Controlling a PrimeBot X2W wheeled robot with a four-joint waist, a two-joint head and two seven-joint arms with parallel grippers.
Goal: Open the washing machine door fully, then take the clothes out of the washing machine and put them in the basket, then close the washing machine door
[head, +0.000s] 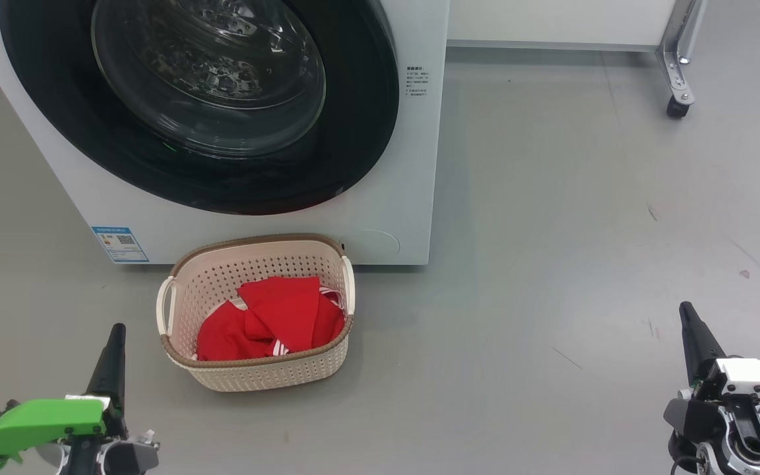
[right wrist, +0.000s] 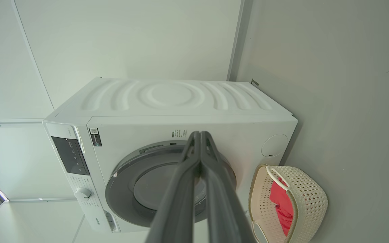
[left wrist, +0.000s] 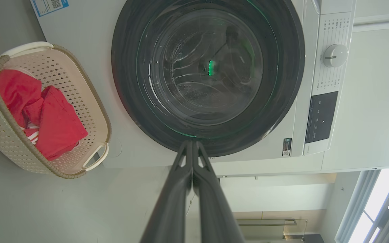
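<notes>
Smooth grey floor (head: 551, 198) with a few scuffs and dark specks. White panelled wall (right wrist: 130, 40) behind. Metal frame leg (head: 675, 59) on a black caster (head: 677, 109), far right in head view. Window (left wrist: 383, 199) with vertical blinds, bright daylight.

Smooth pale grey floor (head: 551, 231), matt, marked with a few thin dark scuffs (head: 650, 211) and one small reddish spot (head: 744, 273) toward the head view's right. Top right of that view: silver metal frame leg (head: 680, 39) ending in a small black caster wheel (head: 677, 109), standing on the floor just beside a long white low panel (head: 551, 20). Left wrist view, lower corner: bright window with grey slatted blinds (left wrist: 380, 209), next to plain white wall (left wrist: 377, 101).
</notes>
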